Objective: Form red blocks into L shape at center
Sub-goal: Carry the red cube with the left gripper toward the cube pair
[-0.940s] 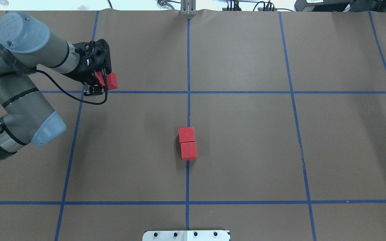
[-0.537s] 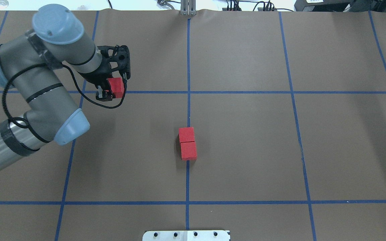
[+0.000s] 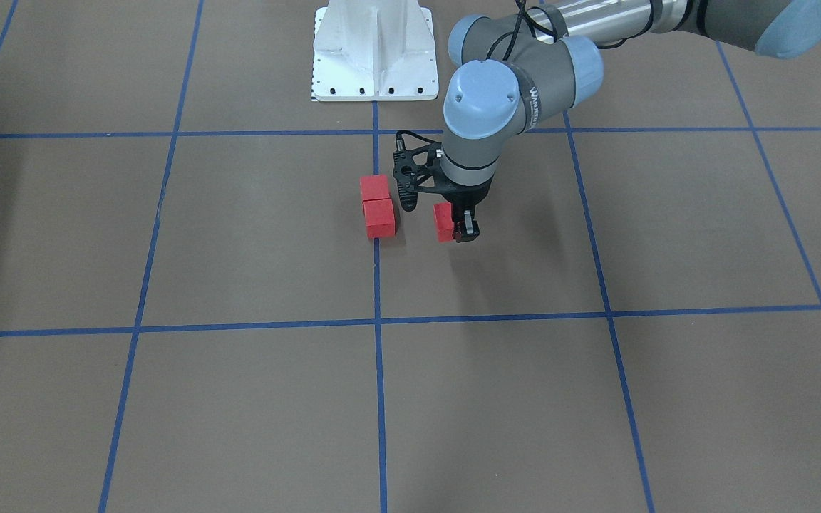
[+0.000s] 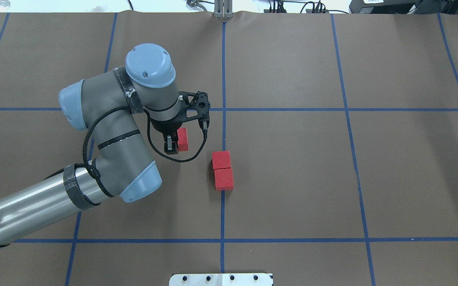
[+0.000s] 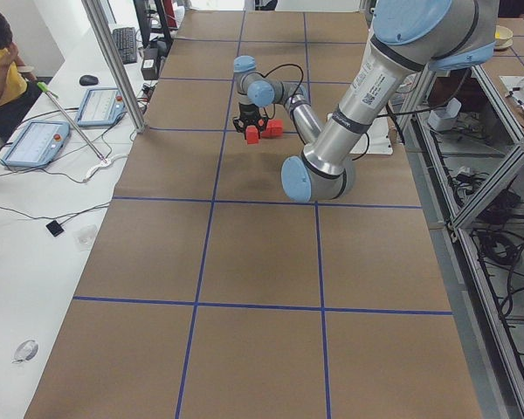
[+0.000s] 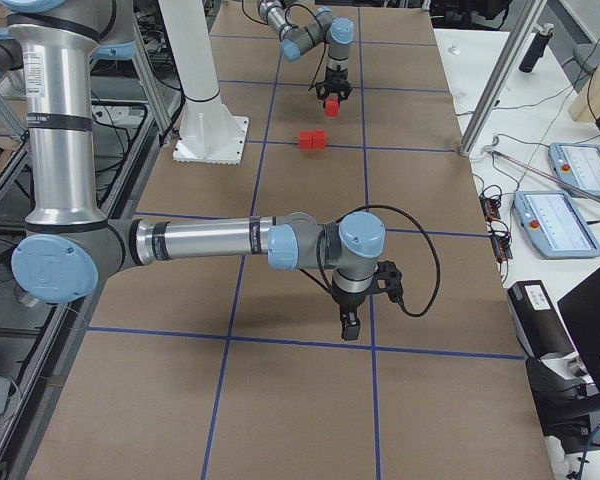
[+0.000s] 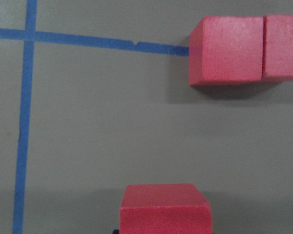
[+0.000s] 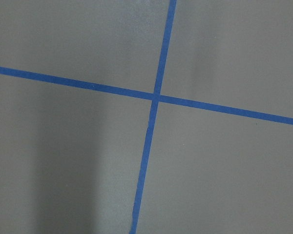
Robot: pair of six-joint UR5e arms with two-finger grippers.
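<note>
Red cube in its grip, the left pincer [image 4: 176, 143] is closed on 1 block [image 4: 183, 139], seemingly carried clear of the surface [image 4: 300, 182]. The other 2 blocks [image 4: 222, 170] sit touching at the center, on the blue line [image 4: 223, 131], their row running 12 to 6 in the overhead view. From the pincer that pair lies at about 4 o'clock, near but apart. An L likely wants the held block set flush against the 9 o'clock side of 1 end block; the 12 o'clock one is nearer. The right pincer [image 6: 348, 322] hangs well apart; I cannot tell if it is open.
</note>
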